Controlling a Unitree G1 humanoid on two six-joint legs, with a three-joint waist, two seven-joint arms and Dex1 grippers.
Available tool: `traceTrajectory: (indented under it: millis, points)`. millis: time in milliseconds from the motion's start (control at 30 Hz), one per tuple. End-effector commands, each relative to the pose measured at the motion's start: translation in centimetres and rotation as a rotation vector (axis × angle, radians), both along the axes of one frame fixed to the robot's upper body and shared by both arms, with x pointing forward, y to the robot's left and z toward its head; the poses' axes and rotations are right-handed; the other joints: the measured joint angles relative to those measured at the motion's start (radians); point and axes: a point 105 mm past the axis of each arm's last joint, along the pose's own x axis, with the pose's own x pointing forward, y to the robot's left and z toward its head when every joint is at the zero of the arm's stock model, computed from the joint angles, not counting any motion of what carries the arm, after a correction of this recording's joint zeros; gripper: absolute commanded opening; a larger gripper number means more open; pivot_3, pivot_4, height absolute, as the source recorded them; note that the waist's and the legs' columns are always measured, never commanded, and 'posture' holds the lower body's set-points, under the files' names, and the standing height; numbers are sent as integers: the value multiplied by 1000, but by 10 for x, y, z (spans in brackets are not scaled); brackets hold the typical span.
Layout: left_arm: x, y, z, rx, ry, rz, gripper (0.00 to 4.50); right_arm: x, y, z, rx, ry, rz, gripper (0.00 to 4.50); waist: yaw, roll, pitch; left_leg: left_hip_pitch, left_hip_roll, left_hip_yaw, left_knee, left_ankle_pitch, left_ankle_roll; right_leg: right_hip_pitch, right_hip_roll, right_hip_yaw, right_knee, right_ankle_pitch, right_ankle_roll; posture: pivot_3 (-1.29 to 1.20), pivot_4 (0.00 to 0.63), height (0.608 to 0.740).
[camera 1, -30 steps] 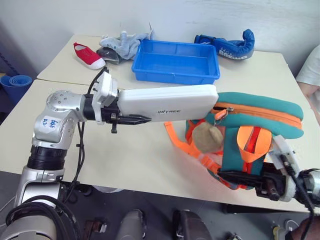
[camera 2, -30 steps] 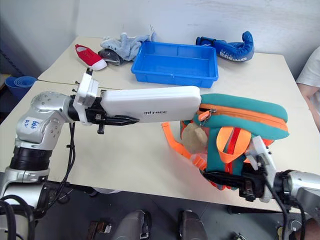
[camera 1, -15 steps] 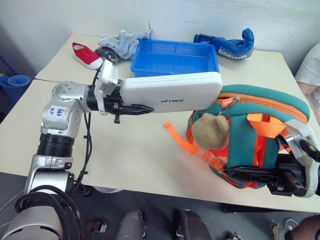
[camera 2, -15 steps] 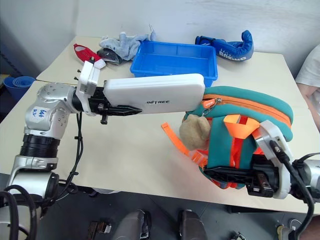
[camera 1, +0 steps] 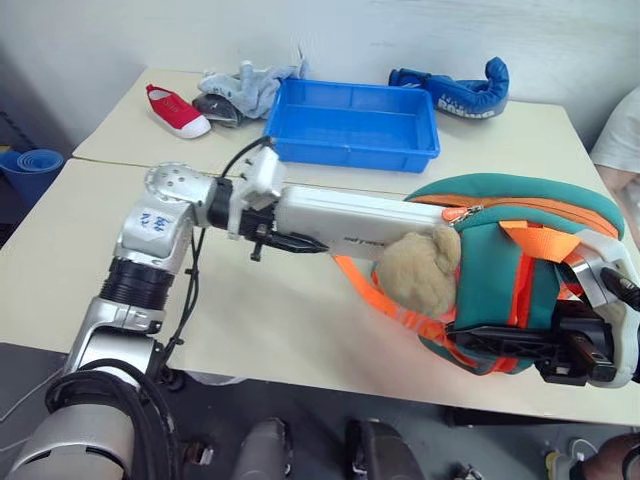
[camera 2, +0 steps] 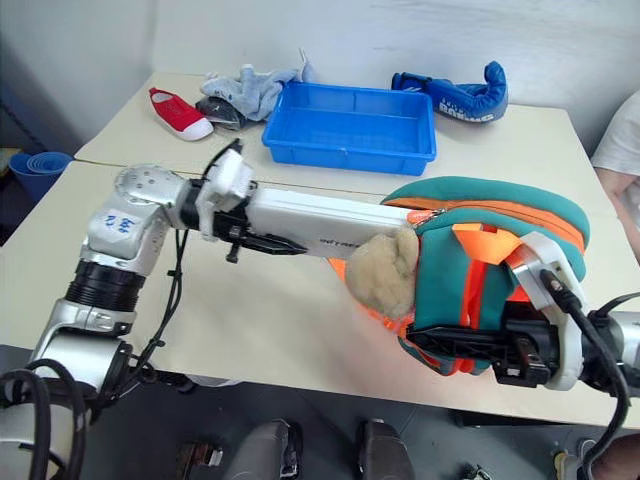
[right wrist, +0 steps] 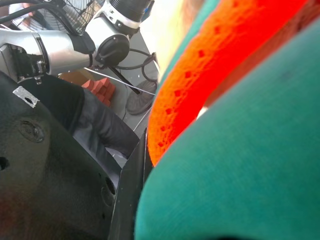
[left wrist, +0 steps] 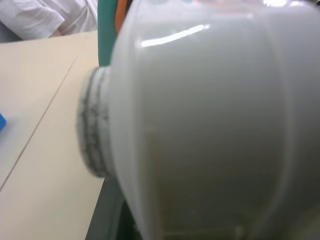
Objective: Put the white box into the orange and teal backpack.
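- Left eye view shows the left gripper [camera 1: 285, 236] clenched on the near end of the white box [camera 1: 350, 220], which it carries lengthwise, tilted slightly downward toward the orange and teal backpack [camera 1: 520, 270]
- the far end of the white box is already hidden behind the teal top panel at the zipper opening, just above the tan plush bear head [camera 1: 420, 270], so the box looks partly inside the bag
- the right gripper [camera 2: 470, 352] is shut on the lower edge of the backpack, holding it upright above the table [camera 1: 280, 310] with the opening turned toward the box
- orange straps [camera 1: 385, 305] hang loose under the box and trail onto the table
- right wrist view gives a close look at orange webbing and teal fabric pressed against that gripper's black fingers [right wrist: 130, 185]
- step in hand, as I judge it: feeding the box through the opening; roughly the first part is in and most of its length is outside
- next move calls for pushing the box further along its own long axis while the right arm keeps the bag steady and the mouth open
- likely trouble: the box edge catching on the zipper lip or the bear head, or the soft bag folding under the push
- behind, well apart from the work, sit a blue tray [camera 1: 352, 125], a red shoe [camera 1: 178, 111], a grey plush toy [camera 1: 243, 90] and a blue boxing glove [camera 1: 455, 92]
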Motion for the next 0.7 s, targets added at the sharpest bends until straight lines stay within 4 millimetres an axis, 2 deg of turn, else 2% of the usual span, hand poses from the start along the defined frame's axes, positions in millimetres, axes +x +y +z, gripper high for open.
traceTrajectory:
  millis: [33, 133, 233, 300, 433, 567, 667, 700]
  points:
    - [9, -30, 17, -22, -8, 38, 1418, -2, 1, 5, 12, -14, 11, 46, 0, 0, 0, -2, 0, -1, 2, 0, 1, 0, 0, -1, 0, 0, 1, 0, 150, 740]
    - [6, -61, 21, -11, -10, -25, 1418, -1, 0, 6, 12, -20, 9, 46, -2, 0, 0, -8, 0, -1, 7, -2, 3, -2, -1, -2, -1, 2, 3, 0, 150, 740]
    - [-4, -89, 8, 53, 8, -116, 1418, -1, 1, 6, 15, -29, 9, 46, -6, 0, 0, -9, -1, 0, 7, -1, 2, -2, 0, -2, -2, 2, 4, 0, 150, 740]
    - [-3, -105, 0, 63, 2, -123, 1418, -1, 3, 4, 16, -31, 8, 46, -3, 0, 0, -8, 0, 0, 7, -1, 1, -2, 0, -2, -3, 2, 4, 0, 150, 740]
    - [-4, -141, 2, -43, 16, -125, 1418, 0, 7, 0, 19, -44, 4, 46, 0, 0, 0, -8, 0, -1, 7, -2, 4, -3, 0, -2, -3, 2, 4, 0, 150, 740]
    - [-10, -164, 4, -132, 36, -139, 1418, 2, 9, -3, 25, -66, -13, 46, -1, 0, 0, -9, -1, -1, 8, -2, 5, -3, -1, -2, -3, 3, 5, 0, 150, 740]
    - [-6, -164, 10, -199, 40, -107, 2369, 4, 9, -6, 24, -79, -39, 0, -3, 1, 0, -9, -1, -1, 8, -2, 4, -3, -1, -2, -3, 3, 5, 0, 150, 740]
    - [-4, -157, 14, -232, 38, -112, 2631, 5, 9, -6, 27, -85, -50, 0, -3, 1, 0, -9, -1, -1, 8, -2, 4, -3, -1, -2, -3, 3, 5, 0, 150, 740]
